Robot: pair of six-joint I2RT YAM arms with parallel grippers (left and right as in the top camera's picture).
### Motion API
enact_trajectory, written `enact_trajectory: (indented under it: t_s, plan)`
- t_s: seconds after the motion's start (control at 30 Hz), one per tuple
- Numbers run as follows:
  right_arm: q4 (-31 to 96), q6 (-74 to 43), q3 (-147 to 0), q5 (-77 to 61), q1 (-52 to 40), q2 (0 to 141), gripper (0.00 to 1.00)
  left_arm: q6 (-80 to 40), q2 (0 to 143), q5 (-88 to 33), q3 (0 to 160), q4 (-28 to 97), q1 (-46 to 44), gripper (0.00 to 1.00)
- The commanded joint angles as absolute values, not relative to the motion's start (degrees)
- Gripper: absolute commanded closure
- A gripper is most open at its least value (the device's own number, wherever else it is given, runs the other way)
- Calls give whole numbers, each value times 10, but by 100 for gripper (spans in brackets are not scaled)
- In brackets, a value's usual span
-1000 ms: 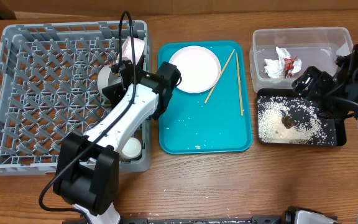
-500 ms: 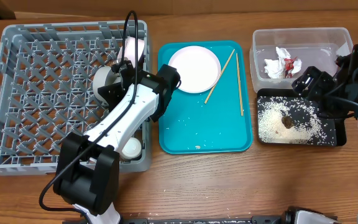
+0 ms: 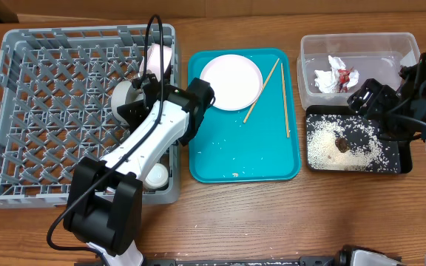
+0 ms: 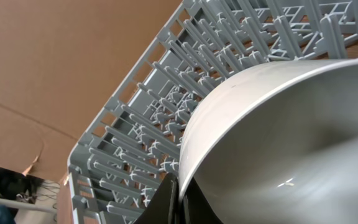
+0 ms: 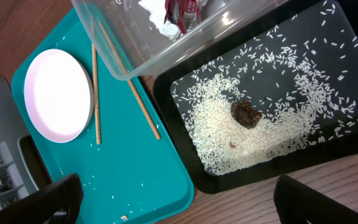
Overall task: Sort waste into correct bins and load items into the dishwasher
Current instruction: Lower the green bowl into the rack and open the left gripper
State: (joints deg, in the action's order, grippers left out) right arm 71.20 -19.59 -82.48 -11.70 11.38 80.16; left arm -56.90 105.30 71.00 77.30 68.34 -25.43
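My left gripper (image 3: pixel 134 100) is shut on the rim of the pale round bowl (image 3: pixel 121 94) and holds it tilted over the grey dish rack (image 3: pixel 43 111). In the left wrist view the bowl (image 4: pixel 278 143) fills the lower right of the frame, my finger (image 4: pixel 174 202) pinches its edge, and the rack (image 4: pixel 135 130) lies behind. One white-pink plate (image 3: pixel 160 58) stands in the rack and a small white cup (image 3: pixel 156 176) sits in its front corner. Another plate (image 3: pixel 231 81) and two chopsticks (image 3: pixel 261 90) lie on the teal tray. My right gripper (image 3: pixel 370 103) is open and empty above the black tray (image 3: pixel 394 164).
The clear tub (image 3: pixel 361 46) holds the red-and-white wrapper (image 3: pixel 336 76). The black tray holds rice and the brown lump (image 3: pixel 341 144). The right wrist view shows the teal tray (image 5: pixel 135 180), plate (image 5: pixel 58 93), chopsticks (image 5: pixel 95 93), tub (image 5: pixel 185 43), and lump (image 5: pixel 246 114).
My left gripper has carried the bowl a little leftward over the rack, uncovering more of the standing plate. The right arm has not moved.
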Motion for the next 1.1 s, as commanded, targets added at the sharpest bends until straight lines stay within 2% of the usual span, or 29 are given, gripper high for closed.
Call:
enact_trajectory:
  t_s: [0.0,0.37,0.9,0.97,1.03,1.07]
  plan:
    - [710,-194,-837,-114,116,802,0,-583,1057,728,758,684,-256,96]
    - [710,-194,-837,-114,116,802,0,-583,1057,773,750,691,-257,96]
    - [710,-194,-837,-114,116,802,0,-578,1057,630,750,692,-278,96]
    - [710,-194,-837,-114,116,802,0,-578,1057,630,750,692,-278,91]
    - [710,-194,-837,-114,116,802,0,-569,1057,630,750,693,-278,66]
    - [710,-194,-837,-114,116,802,0,-561,1057,629,750,693,-278,57]
